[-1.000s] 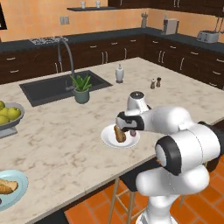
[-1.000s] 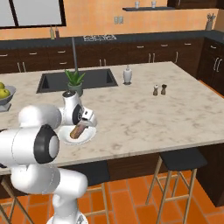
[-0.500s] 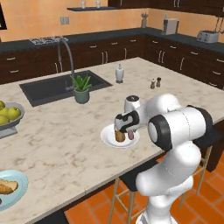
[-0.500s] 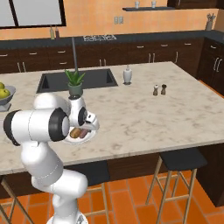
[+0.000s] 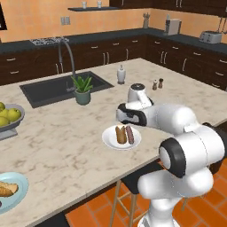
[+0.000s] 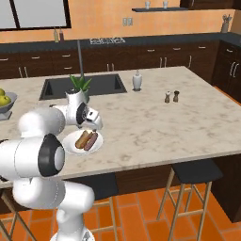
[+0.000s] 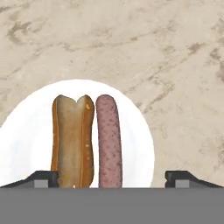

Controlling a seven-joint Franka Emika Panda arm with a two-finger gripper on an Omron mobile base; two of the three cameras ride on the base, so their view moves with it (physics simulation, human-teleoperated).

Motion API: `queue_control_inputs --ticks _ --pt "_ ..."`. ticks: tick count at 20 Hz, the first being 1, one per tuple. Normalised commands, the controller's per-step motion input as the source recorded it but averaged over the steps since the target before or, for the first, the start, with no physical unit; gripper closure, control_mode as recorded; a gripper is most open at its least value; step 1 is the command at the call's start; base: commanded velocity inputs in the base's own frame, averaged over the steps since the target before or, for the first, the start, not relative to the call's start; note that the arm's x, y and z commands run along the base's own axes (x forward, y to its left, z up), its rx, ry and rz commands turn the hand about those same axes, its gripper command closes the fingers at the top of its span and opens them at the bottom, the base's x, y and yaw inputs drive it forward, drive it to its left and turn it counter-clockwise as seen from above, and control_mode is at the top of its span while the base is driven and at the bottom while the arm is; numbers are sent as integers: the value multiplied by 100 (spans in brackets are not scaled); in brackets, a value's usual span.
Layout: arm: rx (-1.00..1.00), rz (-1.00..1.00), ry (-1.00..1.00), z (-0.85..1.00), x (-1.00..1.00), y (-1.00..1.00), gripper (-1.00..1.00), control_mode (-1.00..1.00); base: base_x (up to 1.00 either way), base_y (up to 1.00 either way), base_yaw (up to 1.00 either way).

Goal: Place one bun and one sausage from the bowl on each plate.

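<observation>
A white plate lies near the counter's front edge. On it a golden-tan bun and a pinkish sausage rest side by side. My gripper hovers just above them, open, its fingertips wide on either side and touching neither. At the far left a pale blue plate carries another bun. The bowl is in view at the left.
A grey bowl of yellow-green fruit stands at the left. A potted plant sits beside the sink, with a soap bottle and two shakers further back. A stool stands under the counter edge.
The gripper brought the sausage down beside the bun on the white plate, then opened and let it go. The hand has lifted slightly.
</observation>
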Motion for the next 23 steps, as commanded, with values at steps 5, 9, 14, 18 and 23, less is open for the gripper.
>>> queue_control_inputs --ticks 5,9,14,18,23 --pt "24 0 -38 100 -100 -87 -100 -100 0 0 0" --pt "25 -2 -32 100 -100 -77 -100 -100 0 0 0" --pt "23 -5 -42 100 -99 -57 -100 -100 0 0 0" --pt "7 0 -32 36 -36 -12 -100 -100 0 0 0" --pt "-20 -1 -36 -1 -41 39 -100 -100 0 0 0"
